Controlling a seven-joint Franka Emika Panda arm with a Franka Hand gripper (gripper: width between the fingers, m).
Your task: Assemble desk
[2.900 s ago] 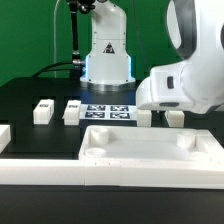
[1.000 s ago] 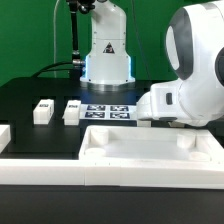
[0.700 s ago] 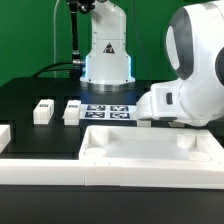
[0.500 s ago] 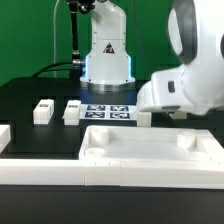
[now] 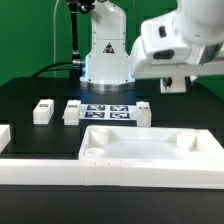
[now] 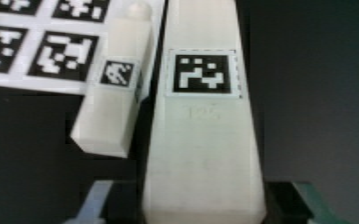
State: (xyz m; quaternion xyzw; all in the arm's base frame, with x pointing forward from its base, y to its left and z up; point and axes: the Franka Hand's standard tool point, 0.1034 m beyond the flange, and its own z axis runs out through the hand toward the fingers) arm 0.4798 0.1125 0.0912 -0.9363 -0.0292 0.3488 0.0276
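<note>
Table (image 5: 30,100): black and matte, the ground under everything I see in both views.
Marker board (image 5: 108,111): thin, white, lying flat on the table mid-scene in the exterior view. It carries a grid of black-and-white tags, and my wrist view catches part of it, with several tags cut by the frame.
Border bar (image 5: 110,180): long, low, white, running along the table's near edge.
Side bar (image 5: 4,135): low white piece at the exterior view's left, cut off by the frame.
Backdrop (image 5: 30,35): plain green.
Cable (image 5: 73,45): dark, hanging before the backdrop.
</note>
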